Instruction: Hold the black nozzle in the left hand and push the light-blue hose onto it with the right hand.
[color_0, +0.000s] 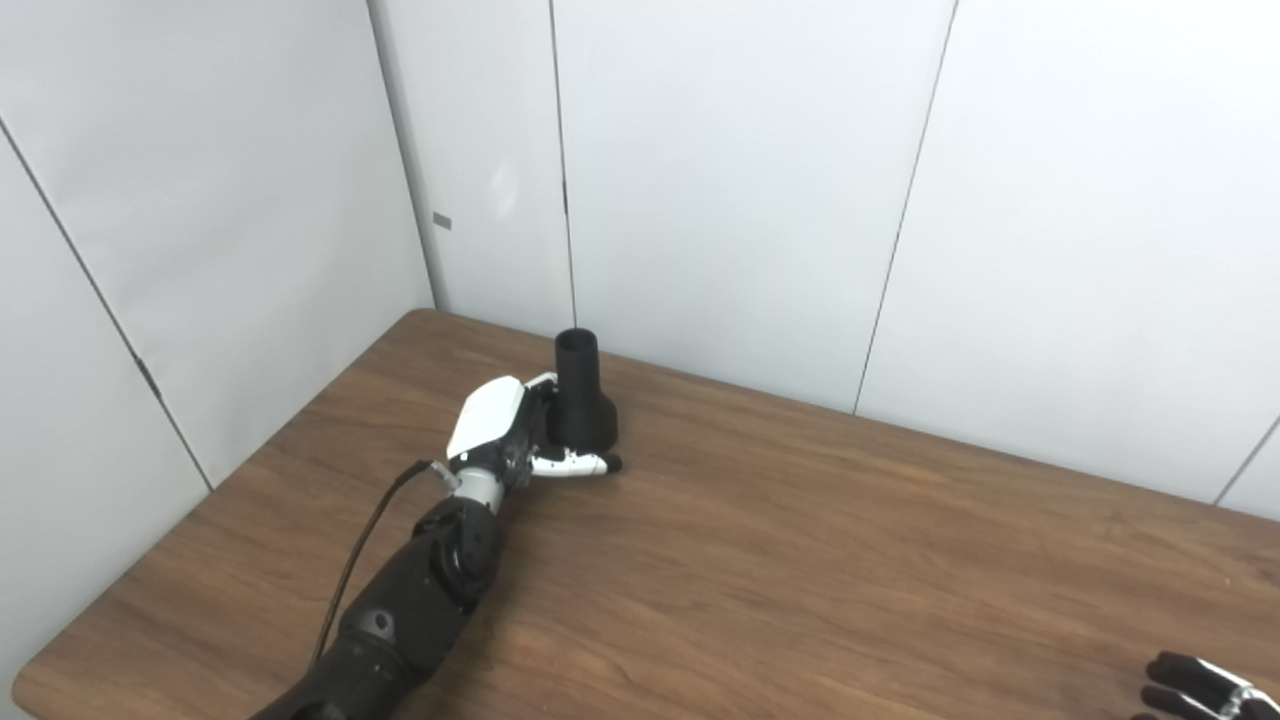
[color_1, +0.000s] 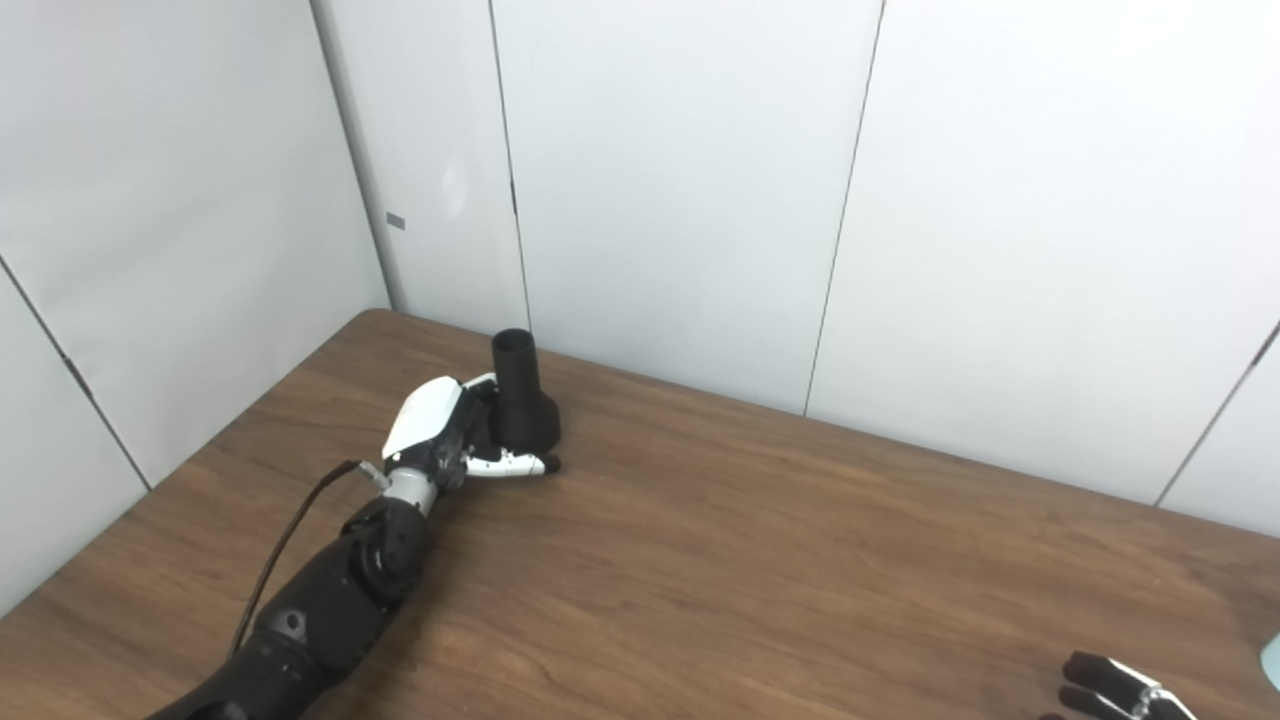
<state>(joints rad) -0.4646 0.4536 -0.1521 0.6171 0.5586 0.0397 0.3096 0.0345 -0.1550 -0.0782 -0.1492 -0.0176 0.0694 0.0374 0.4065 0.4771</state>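
Observation:
The black nozzle (color_0: 583, 400) stands upright on the wooden table (color_0: 800, 560), narrow end up, near the back left corner. My left hand (color_0: 505, 430) is wrapped around its wide base from the left. The thumb lies across the front of the base and the fingers go behind it, mostly hidden. Only the dark fingertips of my right hand (color_0: 1200, 688) show at the bottom right corner, low over the table. A sliver of something light blue (color_1: 1273, 660) shows at the right edge of the right eye view, beside that hand. The rest of it is out of view.
White wall panels (color_0: 700, 200) stand close behind the table and along its left side. The table's left edge (color_0: 200, 500) runs diagonally just left of my left arm. Bare wood lies between the two hands.

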